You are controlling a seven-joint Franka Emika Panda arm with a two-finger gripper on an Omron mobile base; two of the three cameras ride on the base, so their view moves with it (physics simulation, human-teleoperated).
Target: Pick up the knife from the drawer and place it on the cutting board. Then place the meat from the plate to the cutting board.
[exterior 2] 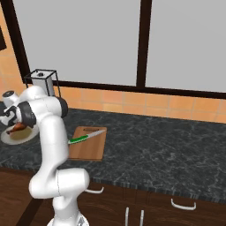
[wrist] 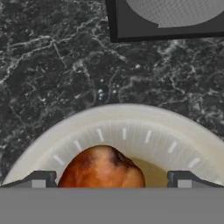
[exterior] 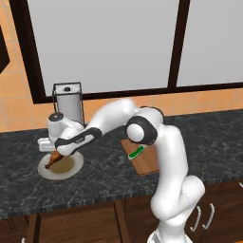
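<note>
Hand view showed the meat [wrist: 101, 167] at bottom centre, between the two fingertips [wrist: 40, 179] of the hand [wrist: 111, 181], over the plate [wrist: 127, 120]; whether they clenched it I cannot tell. The knife [exterior 2: 85, 137] lay on the cutting board [exterior 2: 88, 148], centre-left on the dark bench [exterior 2: 154, 145].

A rendered home kitchen. A dark marbled stone worktop [exterior: 209, 142] runs over brown wooden cabinets [exterior 2: 154, 207] with curved metal handles [exterior 2: 183, 205]. Orange tiles [exterior 2: 132, 101] line the wall under big dark-framed windows [exterior: 104, 42]. On the worktop lie a wooden cutting board [exterior 2: 90, 148] with a knife [exterior 2: 84, 138], and a plate [exterior: 71, 167] with meat [exterior: 53, 158].
</note>
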